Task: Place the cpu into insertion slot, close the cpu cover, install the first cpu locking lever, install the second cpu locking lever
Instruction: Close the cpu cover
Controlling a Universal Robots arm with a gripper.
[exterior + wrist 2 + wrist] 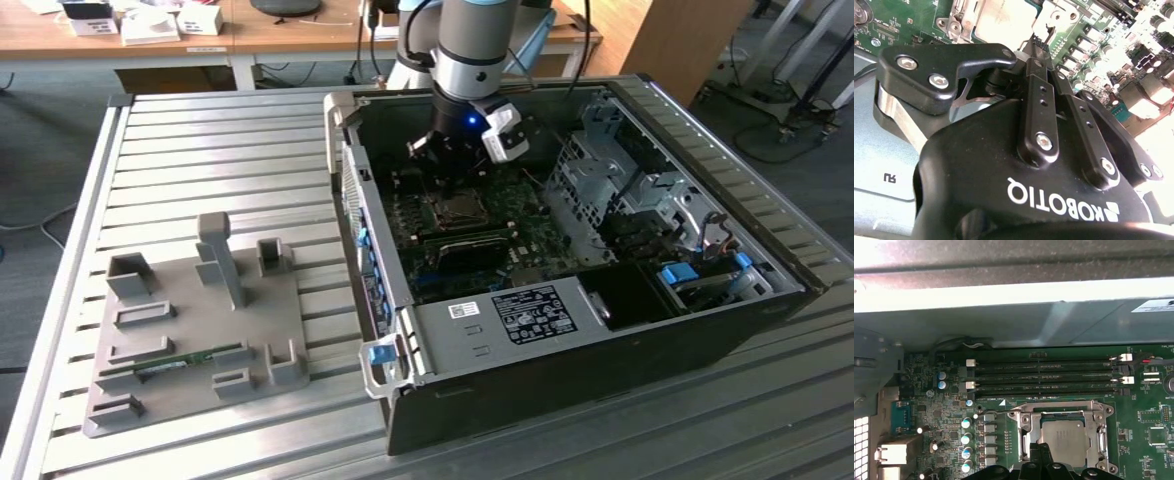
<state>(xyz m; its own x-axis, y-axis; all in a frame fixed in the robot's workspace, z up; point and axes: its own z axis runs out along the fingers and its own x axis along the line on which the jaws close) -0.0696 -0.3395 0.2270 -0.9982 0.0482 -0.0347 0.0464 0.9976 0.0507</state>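
Note:
The cpu (1066,440) lies in its socket on the green board, its pale metal face showing through the cpu cover (1059,409). The cover is a silvery frame lying flat around the chip. My gripper (1043,456) is shut, its black fingertips pressed together over one edge of the socket, just above the chip. In the second wrist view the gripper (1036,41) tapers to a point next to the cpu (1004,20). I cannot tell if anything thin sits between the tips. In the exterior view the gripper (451,165) hangs inside the open computer case above the socket (461,207).
Several black memory slots (1044,375) run beside the socket, and a row of capacitors (966,440) lines another side. The case walls (350,180), a drive cage (627,170) and the power supply (534,312) hem the board in. A grey fixture plate (187,320) lies on the slatted table.

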